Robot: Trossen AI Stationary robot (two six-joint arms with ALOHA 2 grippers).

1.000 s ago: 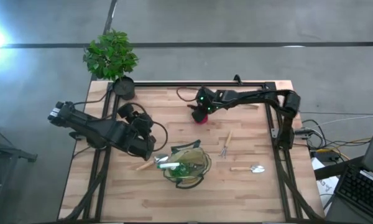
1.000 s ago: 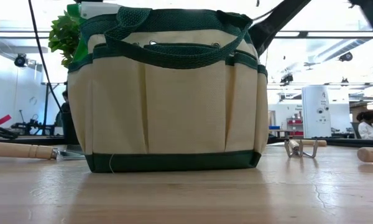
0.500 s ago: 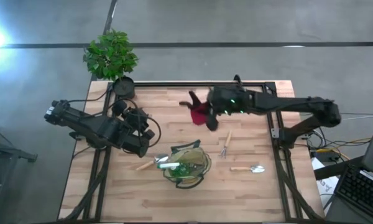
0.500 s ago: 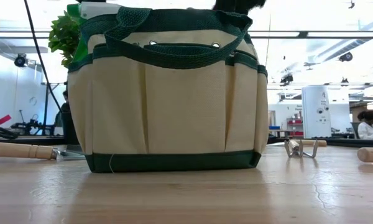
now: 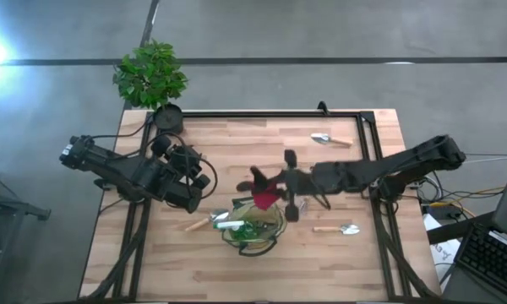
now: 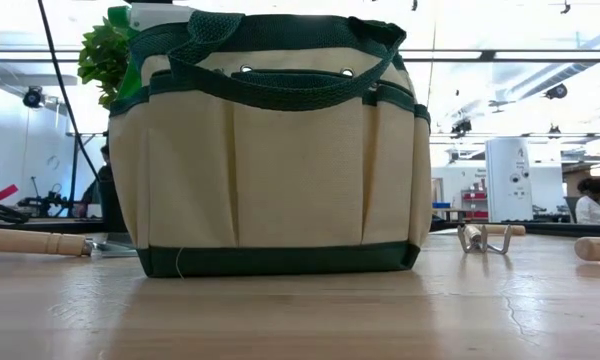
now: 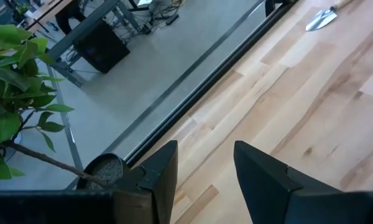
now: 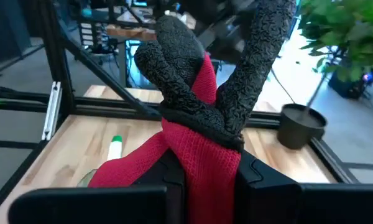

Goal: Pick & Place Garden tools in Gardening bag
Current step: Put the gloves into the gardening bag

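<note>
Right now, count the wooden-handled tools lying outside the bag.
4: a trowel near the right corner on the plant's side, another toward the other right corner, a rake under the right arm, a trowel left of the bag. Others may hide inside.

Red-and-black glove (image 8: 199, 124); tan bag (image 6: 270, 170), dark green trim.

The high view looks straight down on the whole worktop (image 5: 194, 253). The low view sits at worktop height, very near the gardening bag (image 6: 265, 150), facing the room behind. Both share this bag and the potted plant (image 5: 150, 74). Each wrist view looks forward along its own arm.
</note>
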